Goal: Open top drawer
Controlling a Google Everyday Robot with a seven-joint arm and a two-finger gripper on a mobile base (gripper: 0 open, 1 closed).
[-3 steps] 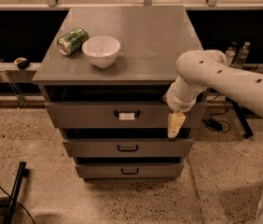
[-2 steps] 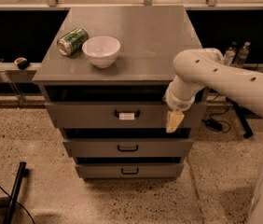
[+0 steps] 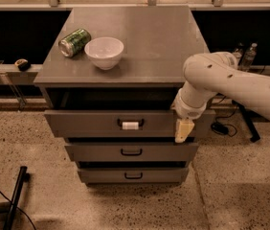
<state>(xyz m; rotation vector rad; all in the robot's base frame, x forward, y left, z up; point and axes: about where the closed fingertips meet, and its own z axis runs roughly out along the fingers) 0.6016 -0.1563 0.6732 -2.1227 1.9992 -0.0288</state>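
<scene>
1. A speckled floor point(image 3: 125, 205) runs under a grey cabinet point(image 3: 159, 47). On the cabinet's top, a green can point(image 3: 74, 42) lies on its side just beside a white bowl point(image 3: 104, 51).
2. The top drawer point(image 3: 87, 123) sits directly under the cabinet top. Its front stands a little proud of the frame, with a dark gap above it, so it looks only partly open. Its black handle point(image 3: 130, 123), with a small white tag, is at the middle of the front. Two narrower drawers point(image 3: 96, 152) lie below it.
3. The gripper point(image 3: 184, 130) hangs at the right end of the drawer front, well apart from the handle. A pull from there would be off-centre and could skew the drawer in its slides and jam it. With only the front's top edge to hook there, the gripper could also slip off. A jolt might set the can rolling.
4. The white arm point(image 3: 230, 80) comes in from the right and bends near the cabinet's front right corner. Its wrist is turned down, so the gripper points at the floor. The gripper is spread, but I cannot tell whether it touches the drawer.
</scene>
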